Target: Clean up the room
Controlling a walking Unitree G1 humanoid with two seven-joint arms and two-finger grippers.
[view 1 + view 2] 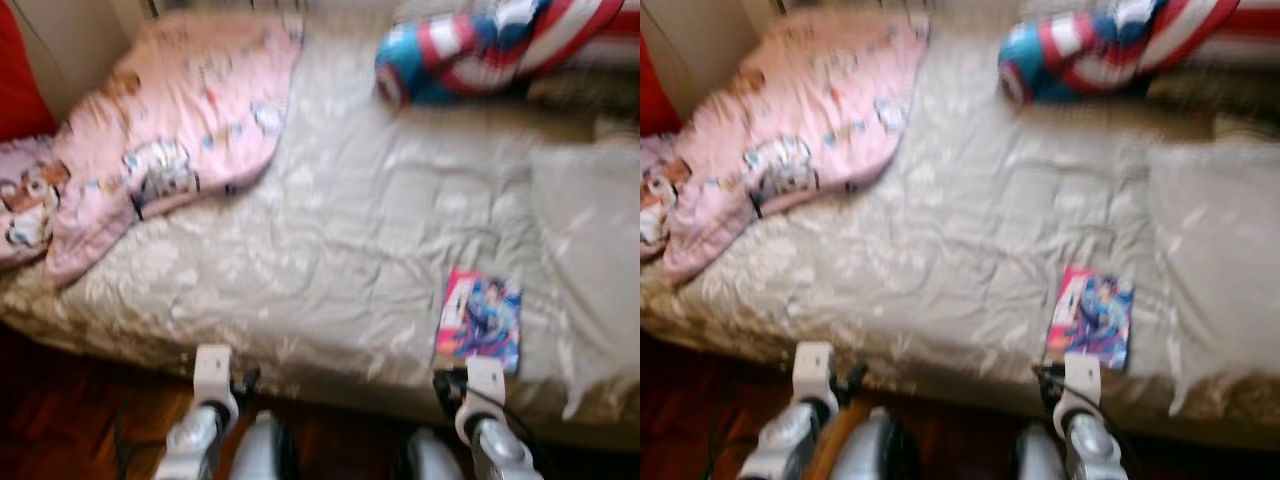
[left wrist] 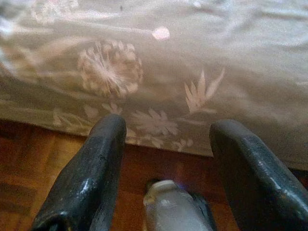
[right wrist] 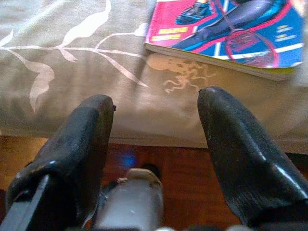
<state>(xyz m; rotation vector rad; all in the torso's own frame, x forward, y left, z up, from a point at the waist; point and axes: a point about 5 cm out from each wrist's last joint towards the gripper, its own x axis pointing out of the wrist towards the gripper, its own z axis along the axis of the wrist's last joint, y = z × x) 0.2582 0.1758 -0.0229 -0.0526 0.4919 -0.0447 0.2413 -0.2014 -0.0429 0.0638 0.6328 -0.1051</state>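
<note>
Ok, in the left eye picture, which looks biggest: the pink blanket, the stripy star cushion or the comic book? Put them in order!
1. Pink blanket, biggest by far.
2. Red, white and blue striped cushion, partly cut off by the picture's edge, so really bigger than it looks.
3. Comic book, smallest, even though it lies nearest the camera.

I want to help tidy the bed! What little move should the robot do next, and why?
Probably ease the right hand forward to the comic book and take hold of its near edge. The book lies loose on the beige bedspread by the bed's edge, just ahead of that hand, whose fingers are open and empty. The left hand faces only bedspread.
</note>
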